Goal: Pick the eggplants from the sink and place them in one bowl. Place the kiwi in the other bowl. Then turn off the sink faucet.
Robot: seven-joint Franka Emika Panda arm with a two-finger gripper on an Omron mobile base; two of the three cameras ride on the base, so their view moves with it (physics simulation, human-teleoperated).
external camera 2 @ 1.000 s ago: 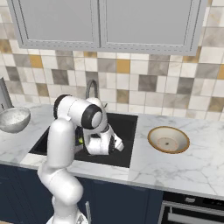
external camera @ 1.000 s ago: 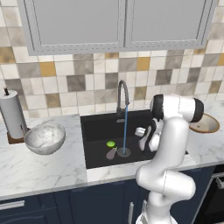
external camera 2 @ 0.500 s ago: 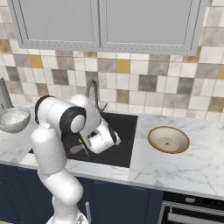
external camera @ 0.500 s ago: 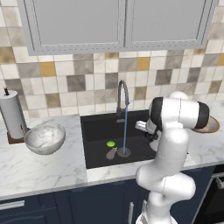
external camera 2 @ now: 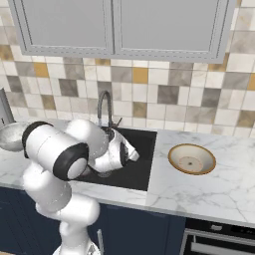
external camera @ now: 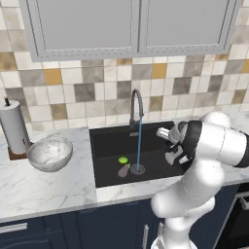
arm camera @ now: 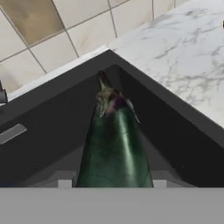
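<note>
My gripper (arm camera: pixel 112 183) is shut on the dark green eggplant (arm camera: pixel 113 144), whose stalk points away toward the sink's (arm camera: pixel 52 131) corner. The gripper (external camera: pixel 170 146) hangs over the right part of the black sink (external camera: pixel 107 141). On the sink floor lie the pale mauve eggplant (external camera: pixel 123 170) and the green kiwi (external camera: pixel 123 160), close to the drain. Water runs from the dark faucet (external camera: pixel 136 99). The tan bowl (external camera 2: pixel 191 159) sits on the right counter. The grey speckled bowl (external camera: pixel 50 153) sits to the left.
A paper towel roll (external camera: pixel 13 127) stands behind the grey bowl at the far left. Marble counter (external camera 2: pixel 219 194) spreads around the tan bowl. The tiled wall and grey cabinets rise behind the faucet (external camera 2: pixel 103 102). An oven front (external camera 2: pixel 219 244) is below at the right.
The arm's upper links have swung round while the hand has stayed over the sink's right side, slightly raised. The jaws have stayed shut on the dark eggplant.
</note>
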